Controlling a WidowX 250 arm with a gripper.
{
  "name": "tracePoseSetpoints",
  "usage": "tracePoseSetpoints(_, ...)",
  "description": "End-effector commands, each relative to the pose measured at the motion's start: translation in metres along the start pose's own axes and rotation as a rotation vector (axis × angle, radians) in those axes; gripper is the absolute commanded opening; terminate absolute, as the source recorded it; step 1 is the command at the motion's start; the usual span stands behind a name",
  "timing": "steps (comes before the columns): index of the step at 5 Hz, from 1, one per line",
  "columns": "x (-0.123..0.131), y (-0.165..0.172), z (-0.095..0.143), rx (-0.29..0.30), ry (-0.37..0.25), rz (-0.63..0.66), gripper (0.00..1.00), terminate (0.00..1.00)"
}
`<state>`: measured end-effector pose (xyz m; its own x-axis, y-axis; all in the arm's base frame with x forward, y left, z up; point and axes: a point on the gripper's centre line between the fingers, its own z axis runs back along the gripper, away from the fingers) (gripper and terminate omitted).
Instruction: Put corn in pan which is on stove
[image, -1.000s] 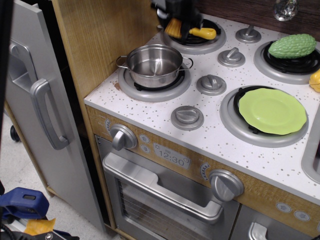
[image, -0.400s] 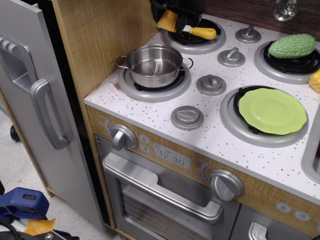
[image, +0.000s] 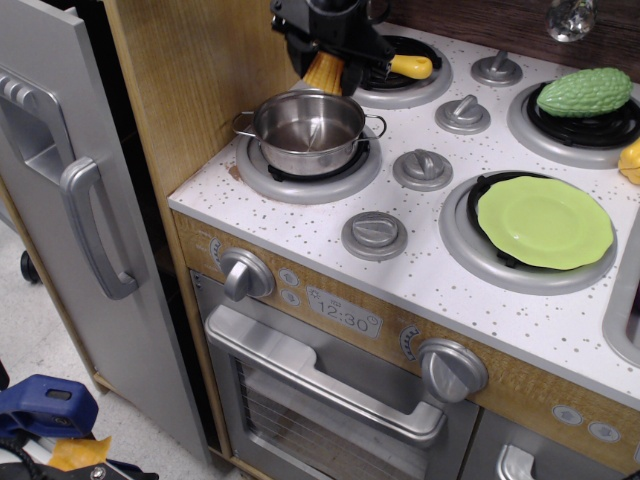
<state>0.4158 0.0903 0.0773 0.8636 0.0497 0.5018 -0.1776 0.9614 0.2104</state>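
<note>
The corn (image: 324, 73) is a ribbed yellow-orange cob piece held in my black gripper (image: 328, 62), which is shut on it. It hangs just above the far rim of the pan (image: 308, 130). The pan is a shiny steel pot with two wire handles and stands empty on the front left burner of the stove (image: 300, 235). The gripper's upper part runs out of the top of the frame.
A smooth yellow piece (image: 411, 66) lies on the back left burner. A bumpy green vegetable (image: 584, 92) lies on the back right burner. A light-green plate (image: 545, 222) sits on the front right burner. Silver knobs (image: 423, 168) stand between the burners. A wooden wall (image: 200, 80) rises left of the pan.
My gripper has lifted the corn off the back left burner and carried it forward and left, to just above the pan's far rim.
</note>
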Motion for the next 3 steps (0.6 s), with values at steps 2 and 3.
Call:
tracePoseSetpoints(2, 0.0227, 0.0147, 0.0285, 0.007, -0.105, 0.019, 1.00, 0.00)
tracePoseSetpoints(3, 0.0227, 0.0147, 0.0285, 0.007, -0.105, 0.019, 1.00, 1.00)
